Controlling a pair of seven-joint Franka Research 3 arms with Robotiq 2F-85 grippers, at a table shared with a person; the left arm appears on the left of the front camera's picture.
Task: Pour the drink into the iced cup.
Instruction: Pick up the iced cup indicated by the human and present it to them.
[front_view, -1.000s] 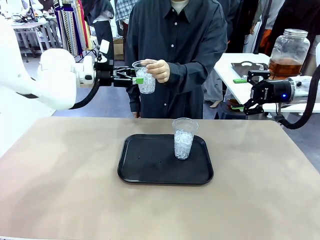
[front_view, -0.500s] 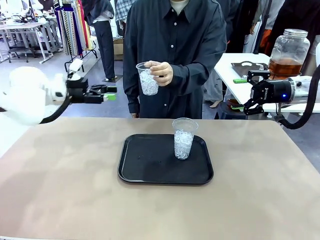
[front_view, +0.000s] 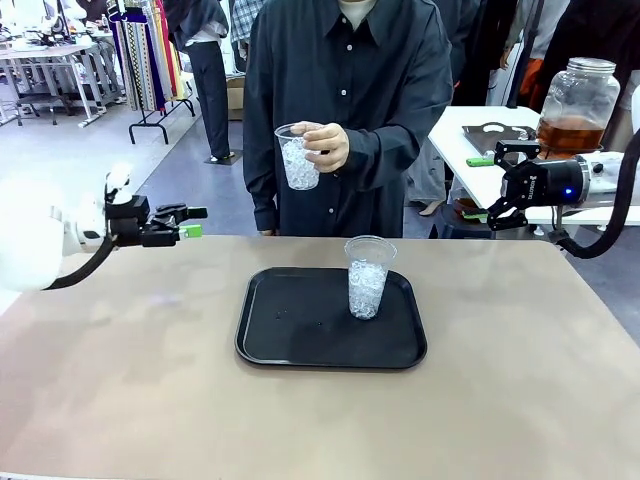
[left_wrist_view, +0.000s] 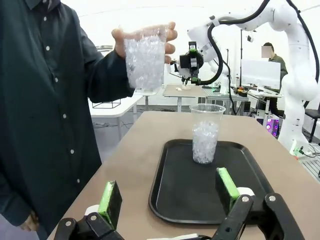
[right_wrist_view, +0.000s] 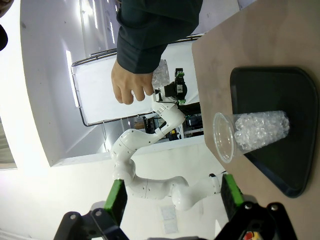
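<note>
Two iced cups from the front: tray cup (front_view: 367, 280) on the black tray (front_view: 270, 340), held cup (front_view: 297, 165) in the person's hand (front_view: 325, 145); drink (front_view: 570, 135) in its jar far right, nothing poured yet. Left wrist: left gripper (left_wrist_view: 169, 192) wide open, empty. Right wrist: right gripper (right_wrist_view: 174, 197) likewise spread, holding nothing.

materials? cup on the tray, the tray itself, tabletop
Cup on the tray: looks like thin clear plastic, glossy; the ice shows through its wall.
Tray: probably black plastic, semi-gloss, with faint reflections and a raised rounded rim.
Tabletop: matte beige, possibly laminate; no grain or glare to confirm it.
</note>
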